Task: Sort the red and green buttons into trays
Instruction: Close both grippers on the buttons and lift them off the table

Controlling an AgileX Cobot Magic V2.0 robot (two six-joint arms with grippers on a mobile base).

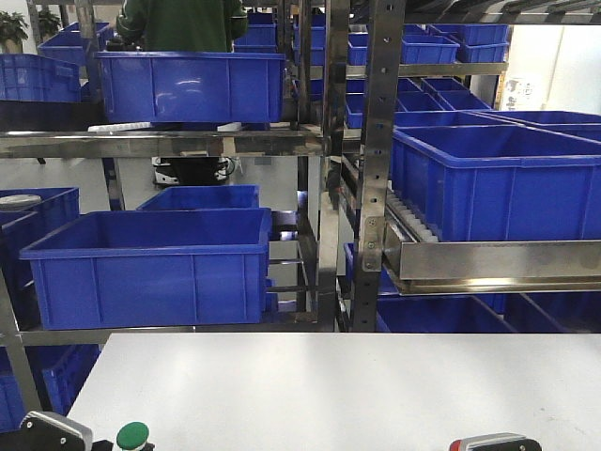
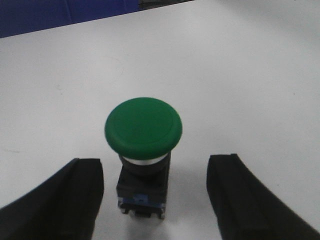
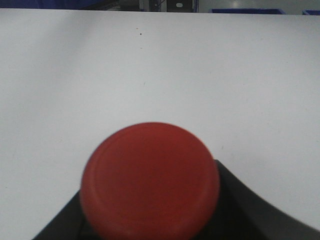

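Note:
The green button [image 2: 143,127] stands upright on the white table [image 2: 240,75], its dark body between the two black fingers [image 2: 70,200] of my left gripper [image 2: 155,172]. That gripper is open, with a gap on each side of the body. The front view shows the same green button [image 1: 132,435] at the bottom edge beside my left gripper [image 1: 56,432]. The red button [image 3: 150,180] fills the space between my right gripper's [image 3: 150,205] fingers [image 3: 250,210], which sit tight against it; its cap hides the contact. The trays are out of view.
Behind the white table [image 1: 329,376] stand metal racks [image 1: 376,160] loaded with deep blue bins [image 1: 150,268]. A person in a green top [image 1: 183,23] stands behind the racks. My right gripper [image 1: 493,442] shows at the front view's bottom edge.

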